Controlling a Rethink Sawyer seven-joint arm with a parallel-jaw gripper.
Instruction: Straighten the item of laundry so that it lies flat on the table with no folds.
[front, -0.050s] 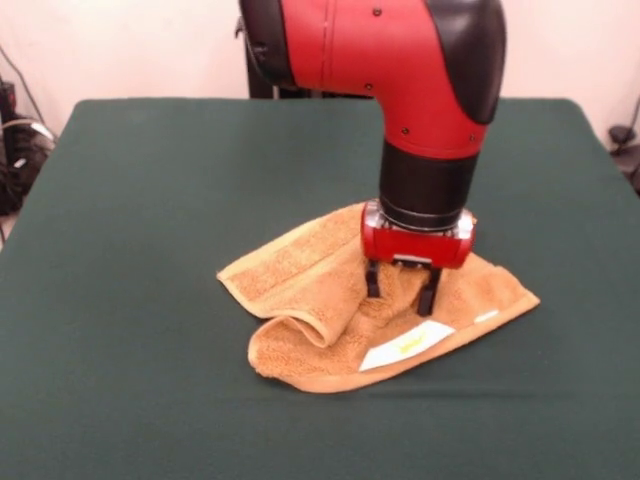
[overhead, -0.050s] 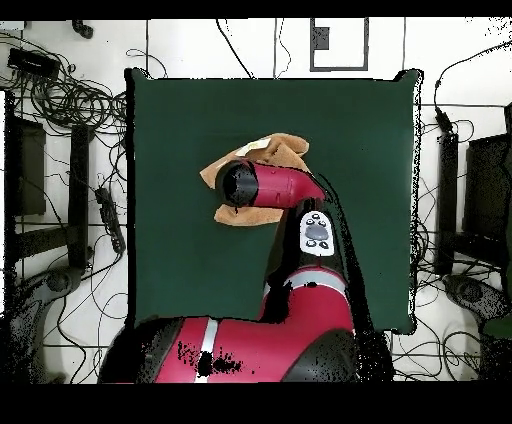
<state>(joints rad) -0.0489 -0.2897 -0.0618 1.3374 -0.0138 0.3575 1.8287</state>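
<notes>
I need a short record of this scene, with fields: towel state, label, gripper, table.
towel state: the towel is crumpled, with a rolled fold at its front and cloth bunched up in the middle
label: the white label faces up near the front edge
gripper: the gripper is down on the towel, fingers around a raised ridge of cloth
table: the green table carries only the towel

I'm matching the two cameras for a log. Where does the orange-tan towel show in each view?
Front view: the towel lies crumpled right of the table's middle, under the gripper, white label toward the picture's bottom.
Overhead view: the towel lies in the table's upper half, left of centre, mostly hidden under the arm.
Shared landmark: the red arm directly above the towel on the green table.
</notes>
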